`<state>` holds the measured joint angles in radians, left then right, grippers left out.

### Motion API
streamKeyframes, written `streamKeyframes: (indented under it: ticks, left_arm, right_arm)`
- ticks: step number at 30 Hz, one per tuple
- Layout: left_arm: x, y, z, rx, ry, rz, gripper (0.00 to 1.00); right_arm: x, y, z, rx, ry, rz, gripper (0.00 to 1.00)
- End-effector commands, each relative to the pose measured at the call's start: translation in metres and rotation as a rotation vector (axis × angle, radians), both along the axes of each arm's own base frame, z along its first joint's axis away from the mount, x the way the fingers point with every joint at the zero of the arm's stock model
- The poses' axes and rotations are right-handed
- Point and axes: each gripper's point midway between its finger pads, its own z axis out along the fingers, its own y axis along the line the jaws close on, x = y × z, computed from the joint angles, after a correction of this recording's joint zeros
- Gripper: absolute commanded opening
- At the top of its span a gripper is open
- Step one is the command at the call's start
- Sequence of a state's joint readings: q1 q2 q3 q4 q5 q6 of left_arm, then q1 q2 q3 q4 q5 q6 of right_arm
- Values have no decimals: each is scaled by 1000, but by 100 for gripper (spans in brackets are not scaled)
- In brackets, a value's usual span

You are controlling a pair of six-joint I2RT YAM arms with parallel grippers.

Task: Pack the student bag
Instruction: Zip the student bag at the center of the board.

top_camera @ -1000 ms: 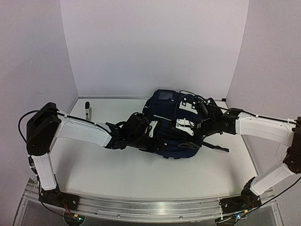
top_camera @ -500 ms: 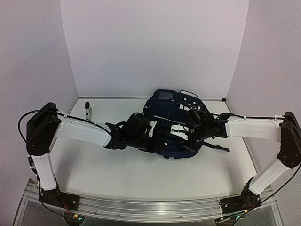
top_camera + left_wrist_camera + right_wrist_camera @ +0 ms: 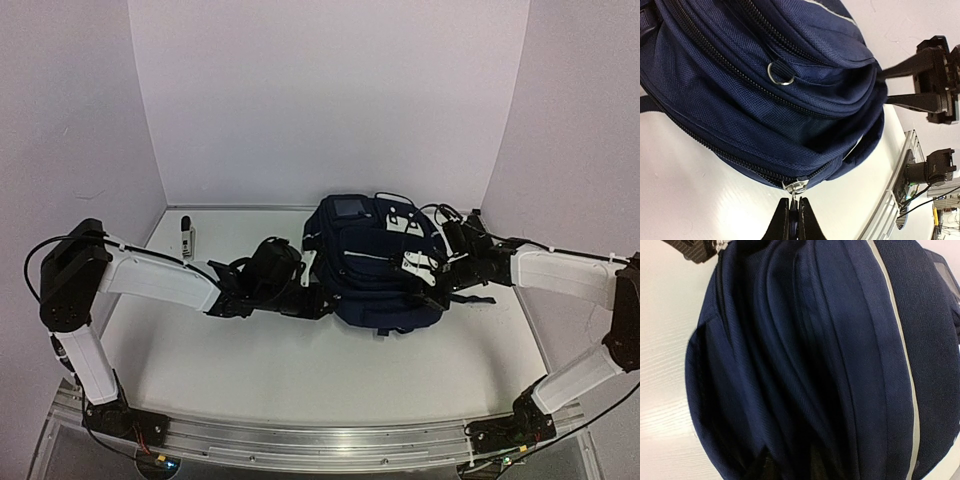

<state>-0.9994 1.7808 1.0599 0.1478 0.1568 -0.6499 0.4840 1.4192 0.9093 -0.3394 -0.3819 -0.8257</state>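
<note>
Top external view has the student bag [image 3: 375, 262] lying on the white counter [image 3: 250, 370] toward the back, between the two arms. The left end effector [image 3: 793, 204] is pinched tight on the zipper pull [image 3: 795, 186] at the bag's lower seam, on its left side. The right end effector [image 3: 424, 284] presses against the bag's right side. Its fingers [image 3: 765, 469] barely show against the navy fabric, so I cannot tell whether they grip anything.
</note>
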Motion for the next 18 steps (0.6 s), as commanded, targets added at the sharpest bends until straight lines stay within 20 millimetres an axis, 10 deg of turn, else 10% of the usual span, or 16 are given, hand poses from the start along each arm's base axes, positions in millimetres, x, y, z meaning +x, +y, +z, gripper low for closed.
streamKeyframes:
  ticks: [1, 9, 18]
  left_arm:
    - [6, -18, 23, -77, -14, -56, 0]
    - [-1, -44, 36, -133, -19, -139, 0]
    - [-7, -45, 41, -140, -19, -152, 0]
  right_arm:
    - [15, -4, 38, 52, -12, -92, 54]
    - [-27, 60, 50, 75, 11, 49, 59]
    - [-19, 100, 22, 18, -2, 85, 54]
